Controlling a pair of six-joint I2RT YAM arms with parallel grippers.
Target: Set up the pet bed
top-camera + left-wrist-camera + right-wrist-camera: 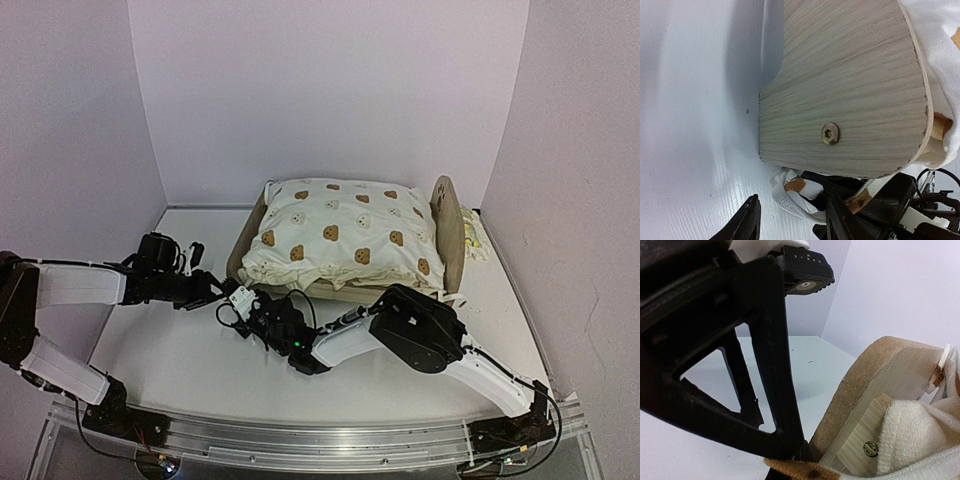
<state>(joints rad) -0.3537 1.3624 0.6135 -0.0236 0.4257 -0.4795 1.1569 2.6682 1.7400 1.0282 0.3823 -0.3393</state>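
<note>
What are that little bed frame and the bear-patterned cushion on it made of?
The pet bed looks like pale wood or wood-look board: straight grain lines on the end board, a matte face, a brass-coloured screw through it. Its rough brown edge hints at veneered board. The cushion seems soft cream fabric, puffy and wrinkled, printed with brown bears.

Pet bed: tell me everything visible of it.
The pet bed is a small pale-wood frame standing upright on the white table, near the back wall. Its two arched end boards show; the left board has clear grain and a brass-coloured hex screw. A bear-print cushion lies on it, hiding the base and overhanging the front.
</note>
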